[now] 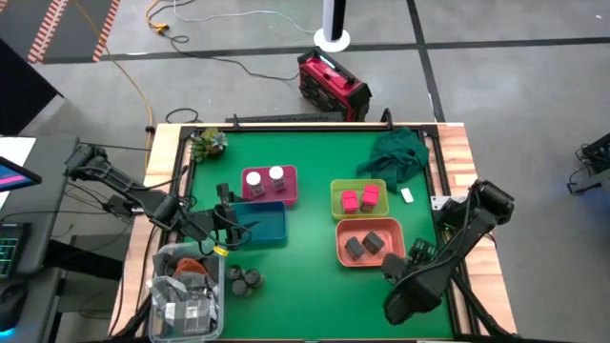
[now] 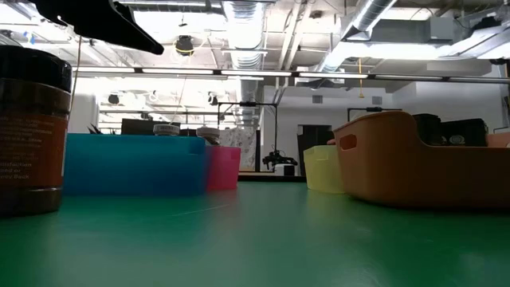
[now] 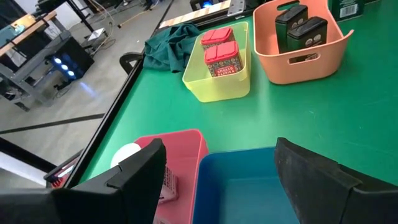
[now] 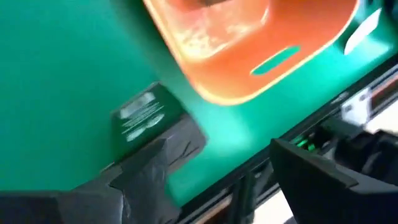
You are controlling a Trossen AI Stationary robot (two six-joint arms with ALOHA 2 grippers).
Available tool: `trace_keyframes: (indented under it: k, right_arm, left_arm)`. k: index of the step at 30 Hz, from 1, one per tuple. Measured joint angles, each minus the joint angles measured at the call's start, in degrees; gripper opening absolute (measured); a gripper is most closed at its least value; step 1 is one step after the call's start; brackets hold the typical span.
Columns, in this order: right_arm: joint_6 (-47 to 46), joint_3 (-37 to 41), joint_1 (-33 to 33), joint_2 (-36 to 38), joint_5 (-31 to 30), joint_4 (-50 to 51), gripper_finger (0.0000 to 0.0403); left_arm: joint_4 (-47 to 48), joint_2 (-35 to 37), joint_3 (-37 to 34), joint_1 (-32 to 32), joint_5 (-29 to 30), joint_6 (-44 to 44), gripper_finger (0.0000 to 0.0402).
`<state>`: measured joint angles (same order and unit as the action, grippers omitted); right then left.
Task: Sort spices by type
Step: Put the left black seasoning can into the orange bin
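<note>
The left arm is reaching in from the table's left edge, its gripper (image 1: 232, 232) hanging with fingers spread wide. The right arm is reaching in from the right edge, its gripper (image 1: 393, 270) apparently parted too.

Industrial lab: exposed ceiling ducts (image 2: 247, 20), concrete floor (image 1: 496, 86), floor cables (image 1: 238, 65).
</note>
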<state>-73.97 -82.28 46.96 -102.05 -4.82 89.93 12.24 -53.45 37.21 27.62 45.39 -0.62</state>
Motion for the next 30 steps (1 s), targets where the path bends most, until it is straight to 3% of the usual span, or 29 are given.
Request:
trace_keyframes:
  k: [10, 18, 30]
  right_arm:
    - [-32.94, -0.09, -2.83, 4.6, 5.13, -2.06, 0.0311]
    - [-39.63, 0.49, -1.85, 4.49, 6.58, -5.52, 0.0311]
    - [-46.91, 8.87, 1.3, 5.39, 6.39, -15.51, 0.0311]
  left_arm:
    - [-0.1, 0.0, 0.0, 0.0, -1.45, -0.23, 0.0283]
    - [0.06, 0.0, 0.0, 1.27, -1.58, -0.73, 0.0283]
    - [0.36, 0.0, 0.0, 2.32, -1.57, 0.37, 0.0283]
